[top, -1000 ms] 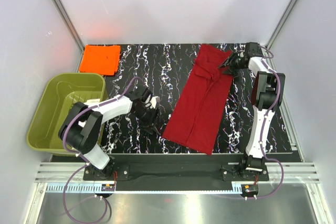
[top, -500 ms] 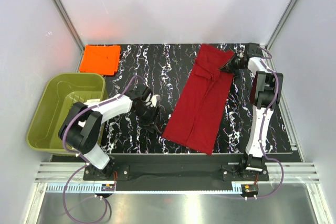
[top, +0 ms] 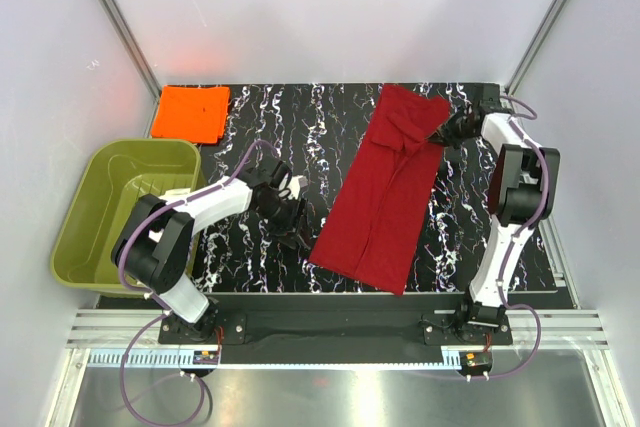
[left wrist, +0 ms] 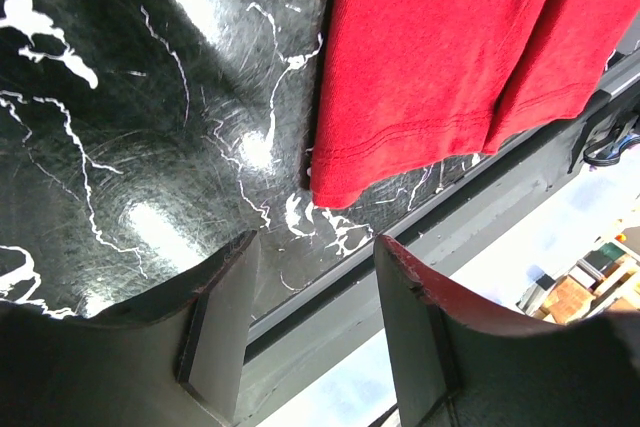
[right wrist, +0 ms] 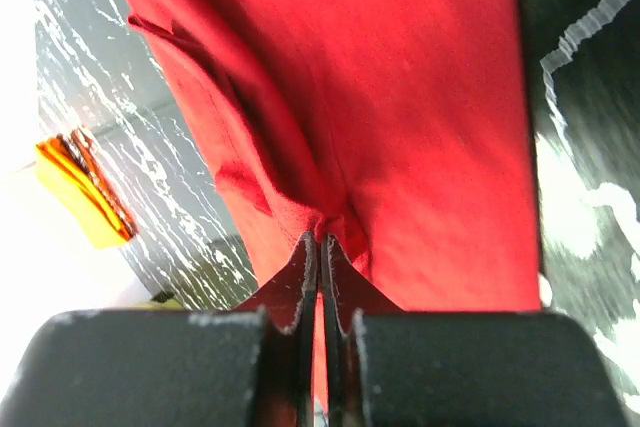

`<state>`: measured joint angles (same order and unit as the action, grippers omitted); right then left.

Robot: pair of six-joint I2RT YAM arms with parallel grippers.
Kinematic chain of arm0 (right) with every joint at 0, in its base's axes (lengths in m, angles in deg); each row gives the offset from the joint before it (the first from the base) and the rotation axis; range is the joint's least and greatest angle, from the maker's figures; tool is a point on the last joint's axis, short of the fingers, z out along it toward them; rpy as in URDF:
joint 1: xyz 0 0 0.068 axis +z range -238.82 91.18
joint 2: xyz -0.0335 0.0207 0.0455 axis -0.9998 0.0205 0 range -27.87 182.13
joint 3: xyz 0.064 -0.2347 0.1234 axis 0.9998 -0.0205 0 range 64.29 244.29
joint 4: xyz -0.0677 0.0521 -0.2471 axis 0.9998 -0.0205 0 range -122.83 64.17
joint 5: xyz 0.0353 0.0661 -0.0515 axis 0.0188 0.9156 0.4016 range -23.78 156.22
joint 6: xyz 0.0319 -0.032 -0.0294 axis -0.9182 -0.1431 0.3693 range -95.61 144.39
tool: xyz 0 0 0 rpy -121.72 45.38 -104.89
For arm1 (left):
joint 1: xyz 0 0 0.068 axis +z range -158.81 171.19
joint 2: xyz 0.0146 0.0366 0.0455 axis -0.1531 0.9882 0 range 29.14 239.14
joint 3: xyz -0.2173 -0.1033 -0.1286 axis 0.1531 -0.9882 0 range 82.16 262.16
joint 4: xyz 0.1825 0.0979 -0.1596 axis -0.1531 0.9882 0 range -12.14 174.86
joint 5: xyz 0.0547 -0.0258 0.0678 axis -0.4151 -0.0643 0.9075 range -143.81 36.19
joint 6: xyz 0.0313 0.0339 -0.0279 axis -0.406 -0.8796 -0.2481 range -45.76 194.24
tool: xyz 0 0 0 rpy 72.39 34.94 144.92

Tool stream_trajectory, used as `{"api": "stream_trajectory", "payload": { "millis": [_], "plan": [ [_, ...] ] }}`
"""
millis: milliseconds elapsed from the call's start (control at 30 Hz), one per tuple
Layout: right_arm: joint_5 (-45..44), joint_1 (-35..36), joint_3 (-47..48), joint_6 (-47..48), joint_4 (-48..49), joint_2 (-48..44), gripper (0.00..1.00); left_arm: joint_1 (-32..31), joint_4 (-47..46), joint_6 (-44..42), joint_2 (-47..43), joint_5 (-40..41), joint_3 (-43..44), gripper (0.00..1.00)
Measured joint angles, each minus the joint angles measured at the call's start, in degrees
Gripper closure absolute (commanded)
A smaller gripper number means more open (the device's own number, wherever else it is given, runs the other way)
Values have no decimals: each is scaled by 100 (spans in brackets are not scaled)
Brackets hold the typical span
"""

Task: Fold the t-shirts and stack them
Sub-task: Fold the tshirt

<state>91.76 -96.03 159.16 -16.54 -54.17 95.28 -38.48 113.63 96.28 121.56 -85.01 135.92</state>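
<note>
Bright orange cloth t-shirt (top: pixel 190 113) folded. My right gripper (right wrist: pixel 320 242) clamps the half-folded crimson cloth t-shirt (top: pixel 385 197), left gripper (left wrist: pixel 315 247) apart, empty. Cross-fold, stacking pending.

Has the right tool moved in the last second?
Yes. The right tool slid slightly toward the right edge of the table, now shut on the red t-shirt.

No text, label, brand, number or sign can be read in any of the 3 views. The red t-shirt (top: pixel 385 187) and the orange t-shirt (top: pixel 190 112) are plain cloth without print. In the left wrist view, some small boxes (left wrist: pixel 588 289) show beyond the edge of the surface (left wrist: pixel 120 97), but they are too blurred to tell any writing on them.
</note>
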Motion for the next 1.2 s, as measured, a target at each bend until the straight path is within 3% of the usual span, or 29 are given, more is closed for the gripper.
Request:
{"api": "stream_trajectory", "payload": {
  "millis": [300, 433, 567, 767, 933, 1067, 1200],
  "plan": [
    [-651, 2, -1016, -507, 79, -566, 99, 11, -33, 0, -13, -9, 9, 46],
    [-859, 2, -1488, -743, 101, -723, 79, 13, -35, 0, -13, -9, 7, 46],
    [-909, 2, -1532, -765, 92, -730, 53, 13, -35, 0, -13, -9, 7, 46],
    [-1172, 2, -885, -70, -258, -726, 34, 35, -42, -2, -13, -13, 2, 46],
    [-1268, 2, 409, 568, -413, -420, 34, 39, -103, 0, -13, -50, -37, 46],
    [-1169, 17, 1366, 745, -407, 160, 46, 39, -181, 13, -15, -125, -96, 45],
    [-1091, 52, 2096, 741, -463, 857, 41, 39, -339, 70, -20, -271, -105, 46]
  ]
}}
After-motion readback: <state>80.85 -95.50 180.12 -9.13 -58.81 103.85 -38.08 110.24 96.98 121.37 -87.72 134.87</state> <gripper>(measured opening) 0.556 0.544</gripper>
